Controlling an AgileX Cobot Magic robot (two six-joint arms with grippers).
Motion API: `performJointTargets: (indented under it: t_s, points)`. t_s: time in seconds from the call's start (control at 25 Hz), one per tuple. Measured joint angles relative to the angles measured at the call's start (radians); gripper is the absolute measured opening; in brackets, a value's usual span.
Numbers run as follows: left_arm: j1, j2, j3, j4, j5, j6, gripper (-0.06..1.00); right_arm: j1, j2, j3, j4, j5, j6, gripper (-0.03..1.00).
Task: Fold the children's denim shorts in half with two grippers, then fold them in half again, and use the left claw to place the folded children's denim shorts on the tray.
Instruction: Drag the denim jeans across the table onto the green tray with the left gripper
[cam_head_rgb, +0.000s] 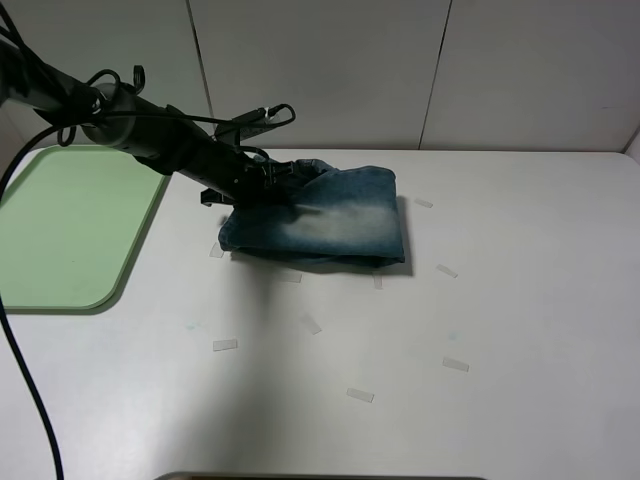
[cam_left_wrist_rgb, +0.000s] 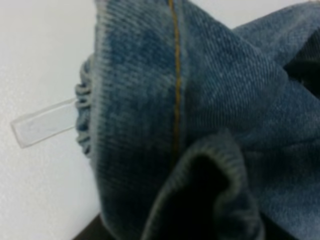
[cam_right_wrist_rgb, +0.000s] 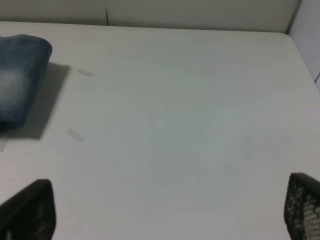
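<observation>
White tabletop (cam_head_rgb: 520, 300), pale green tray (cam_head_rgb: 70, 225) at its left edge. Folded children's denim shorts (cam_head_rgb: 330, 220) lie on the tabletop right of the tray, not on it. Left tool (cam_head_rgb: 268, 185) is at the shorts' left end with denim bunched against it; its jaws are part shut on the cloth. Right tool (cam_right_wrist_rgb: 170, 210) spread wide over bare tabletop. Clear tape strips (cam_head_rgb: 225, 345) scattered around.

My left claw (cam_head_rgb: 262, 186) at the folded blue-green denim shorts (cam_head_rgb: 330, 220), faded pale patch up, pale green tray (cam_head_rgb: 70, 225) well apart beside them
</observation>
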Motion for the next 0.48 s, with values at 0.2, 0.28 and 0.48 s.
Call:
performJointTargets:
  t_s: [0.2,0.28,0.48]
  points:
    - [-0.001,-0.046,0.002,0.1,0.031,0.062,0.24,0.0,0.0,0.0,0.0,0.0,0.0,0.69]
    - [-0.001,-0.075,0.003,0.183,0.052,0.077,0.23,0.0,0.0,0.0,0.0,0.0,0.0,0.69]
    - [0.014,-0.141,-0.002,0.396,0.103,0.066,0.23,0.0,0.0,0.0,0.0,0.0,0.0,0.69]
